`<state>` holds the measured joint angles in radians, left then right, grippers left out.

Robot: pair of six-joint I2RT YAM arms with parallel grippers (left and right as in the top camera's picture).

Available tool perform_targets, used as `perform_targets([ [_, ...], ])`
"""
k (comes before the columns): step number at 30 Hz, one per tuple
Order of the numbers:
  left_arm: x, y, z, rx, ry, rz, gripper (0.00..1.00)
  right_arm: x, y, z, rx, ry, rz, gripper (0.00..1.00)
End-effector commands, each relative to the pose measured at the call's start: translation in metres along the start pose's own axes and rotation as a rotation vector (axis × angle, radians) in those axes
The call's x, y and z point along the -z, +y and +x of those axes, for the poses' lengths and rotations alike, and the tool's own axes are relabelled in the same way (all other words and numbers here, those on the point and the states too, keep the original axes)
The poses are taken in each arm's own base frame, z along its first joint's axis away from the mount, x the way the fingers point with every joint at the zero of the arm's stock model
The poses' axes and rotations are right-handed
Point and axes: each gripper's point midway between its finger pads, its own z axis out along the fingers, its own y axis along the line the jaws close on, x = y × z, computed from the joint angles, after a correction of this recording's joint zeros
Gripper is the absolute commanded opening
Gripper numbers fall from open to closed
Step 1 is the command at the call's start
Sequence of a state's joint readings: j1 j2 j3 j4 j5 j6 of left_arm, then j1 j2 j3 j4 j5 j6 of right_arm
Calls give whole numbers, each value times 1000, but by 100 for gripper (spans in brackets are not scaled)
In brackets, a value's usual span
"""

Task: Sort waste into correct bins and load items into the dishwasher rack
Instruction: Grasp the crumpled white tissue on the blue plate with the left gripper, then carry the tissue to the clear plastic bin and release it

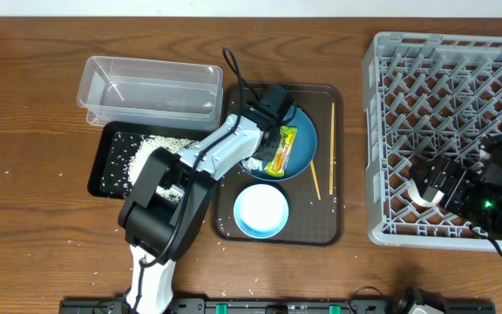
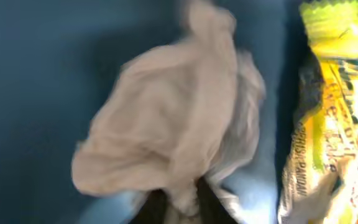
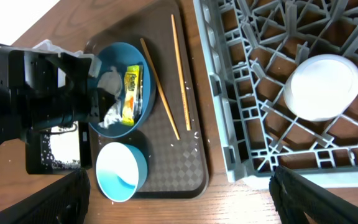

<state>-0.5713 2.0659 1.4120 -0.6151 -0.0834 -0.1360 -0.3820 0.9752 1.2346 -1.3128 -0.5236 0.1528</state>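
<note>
The right gripper (image 3: 179,186) is held over the near part of the dishwasher rack (image 1: 382,131), with its jaws spread wide and empty. A white bowl (image 3: 325,87) is seen resting on the rack's lattice. On the table (image 1: 24,244), a brown serving tray (image 1: 325,222) is set left of the rack, and a blue-tinted bowl (image 1: 261,211) is placed at its near side. Beyond it, on the blue plate (image 1: 303,148), the snack wrapper (image 1: 280,150) is laid beside the crumpled tissue (image 2: 166,112). A fold of the tissue is pinched between the narrow jaws of the left gripper (image 2: 180,208). Two chopsticks (image 1: 332,144) are laid right of the plate. Farther left, rice grains (image 1: 146,148) are scattered in the black tray (image 1: 94,179), and the clear tub (image 1: 146,87) is set farthest.
</note>
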Motion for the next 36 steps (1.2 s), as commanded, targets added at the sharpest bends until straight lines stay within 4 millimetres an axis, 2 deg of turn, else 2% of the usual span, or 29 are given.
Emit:
perform_targets([
  [1, 20, -14, -4, 25, 2, 100, 6, 2, 4, -1, 6, -5, -9, 91],
  [4, 64, -16, -18, 55, -55, 147, 6, 2, 4, -2, 7, -7, -9, 91],
  [6, 89, -7, -26, 66, -111, 134, 6, 2, 4, -2, 6, -6, -10, 91],
  [9, 126, 23, -43, 110, -227, 55, 6, 2, 4, -1, 4, -2, -9, 91],
  [11, 145, 53, -54, 163, -305, -14, 6, 2, 4, 1, 2, 3, -8, 91],
  [13, 151, 79, -63, 215, -351, -60, 6, 2, 4, 2, -1, 8, -7, 91],
  [16, 142, 116, -77, 296, -391, -85, 6, 2, 4, 3, -4, 13, -7, 91],
  [19, 120, 156, -93, 378, -425, -115, 6, 2, 3, 4, -7, 17, -6, 91],
  [21, 100, 172, -96, 412, -418, -103, 9, 2, 3, 5, -8, 19, -5, 91],
  [23, 81, 172, -94, 424, -382, -26, 17, 2, 3, 6, -11, 25, -5, 91],
  [24, 77, 169, -93, 424, -368, 12, 30, 2, 3, 7, -13, 27, -4, 91],
  [25, 76, 166, -91, 425, -356, 43, 55, 2, 3, 8, -15, 31, -3, 91],
  [26, 78, 165, -89, 424, -350, 55, 64, 2, 3, 9, -17, 34, -3, 91],
  [28, 88, 162, -86, 423, -348, 64, 66, 2, 3, 9, -17, 35, -3, 91],
  [30, 103, 150, -85, 408, -351, 100, 66, 2, 3, 9, -17, 35, -3, 91],
  [33, 124, 113, -82, 347, -346, 186, 65, 2, 1, 9, -17, 34, 5, 91],
  [36, 126, 70, -69, 260, -289, 216, 63, 2, -2, 8, -17, 31, 24, 91],
])
